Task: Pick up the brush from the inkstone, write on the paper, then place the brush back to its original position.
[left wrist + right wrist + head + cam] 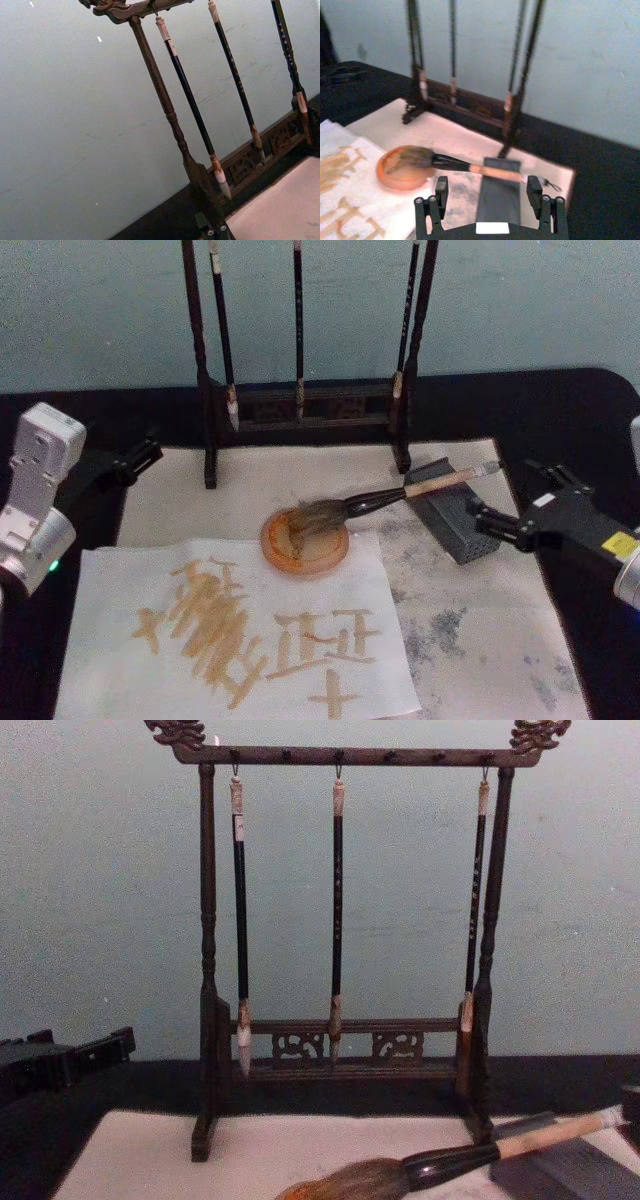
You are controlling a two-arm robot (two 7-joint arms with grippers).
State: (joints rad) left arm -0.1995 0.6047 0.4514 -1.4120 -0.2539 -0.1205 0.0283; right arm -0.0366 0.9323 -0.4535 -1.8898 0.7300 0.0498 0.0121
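Head view looks steeply down on the table; chest view sits low, facing forward. Both share the brush rack (300,400) — wrist views see it closer, obliquely.

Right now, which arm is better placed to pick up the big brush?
The right. Its open claw sits beside the dark block, close to the brush handle, which points toward it. The left claw waits at the paper's far left.

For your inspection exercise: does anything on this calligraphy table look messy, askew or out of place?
Grey ink blotches stain the mat right of the paper, which lies askew. The brush rests tidily across dish and block.
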